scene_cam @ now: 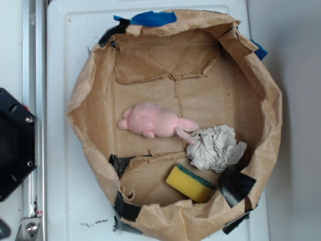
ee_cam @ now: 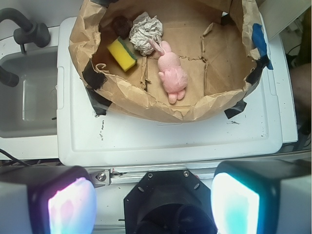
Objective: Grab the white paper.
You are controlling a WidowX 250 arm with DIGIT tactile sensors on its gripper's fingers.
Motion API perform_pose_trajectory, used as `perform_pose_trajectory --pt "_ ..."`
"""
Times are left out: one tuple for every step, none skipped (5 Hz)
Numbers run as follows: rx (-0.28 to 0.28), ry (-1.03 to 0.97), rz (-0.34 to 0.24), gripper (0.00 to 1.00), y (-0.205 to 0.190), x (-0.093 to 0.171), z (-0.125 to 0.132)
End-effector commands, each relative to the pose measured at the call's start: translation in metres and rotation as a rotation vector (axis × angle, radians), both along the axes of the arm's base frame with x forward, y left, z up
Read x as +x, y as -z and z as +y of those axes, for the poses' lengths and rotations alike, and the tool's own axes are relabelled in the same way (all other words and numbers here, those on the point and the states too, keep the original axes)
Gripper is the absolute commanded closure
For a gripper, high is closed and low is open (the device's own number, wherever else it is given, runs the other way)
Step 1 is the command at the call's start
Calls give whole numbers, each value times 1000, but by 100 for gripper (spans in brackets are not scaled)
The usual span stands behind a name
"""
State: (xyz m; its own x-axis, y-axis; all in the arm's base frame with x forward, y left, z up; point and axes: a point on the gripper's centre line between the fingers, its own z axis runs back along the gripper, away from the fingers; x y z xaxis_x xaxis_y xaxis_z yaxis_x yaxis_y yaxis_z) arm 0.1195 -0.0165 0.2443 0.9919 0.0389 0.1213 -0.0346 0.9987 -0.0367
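- Lying in the lower right of the exterior view, the white paper (scene_cam: 216, 148) is a crumpled ball inside the brown paper wall (scene_cam: 85, 95).
- Its long axis is not clear; it is nearly round.
- It touches the ear of the pink bunny (scene_cam: 154, 120), and the yellow sponge (scene_cam: 190, 184) is just below.
- The gripper (ee_cam: 153, 202) stands wide, holding nothing, with its fingers (ee_cam: 70, 207) at the bottom of the wrist view, well apart from the paper.

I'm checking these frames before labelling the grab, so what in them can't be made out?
- Claw: absent from the exterior view; in the wrist view only its two blurred pads at the bottom edge, set wide apart.
- Crumpled off-white paper ball: its underside is hidden in both views; the pink plush bunny's ear lies against it.
- Yellow sponge with green backing: its far end hides behind the brown paper bag wall.
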Motion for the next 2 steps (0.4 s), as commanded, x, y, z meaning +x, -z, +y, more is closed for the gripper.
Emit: perform_pose_trajectory --pt "0 0 0 0 0 0 0" --pt "9 -27 1 0 4 21 6"
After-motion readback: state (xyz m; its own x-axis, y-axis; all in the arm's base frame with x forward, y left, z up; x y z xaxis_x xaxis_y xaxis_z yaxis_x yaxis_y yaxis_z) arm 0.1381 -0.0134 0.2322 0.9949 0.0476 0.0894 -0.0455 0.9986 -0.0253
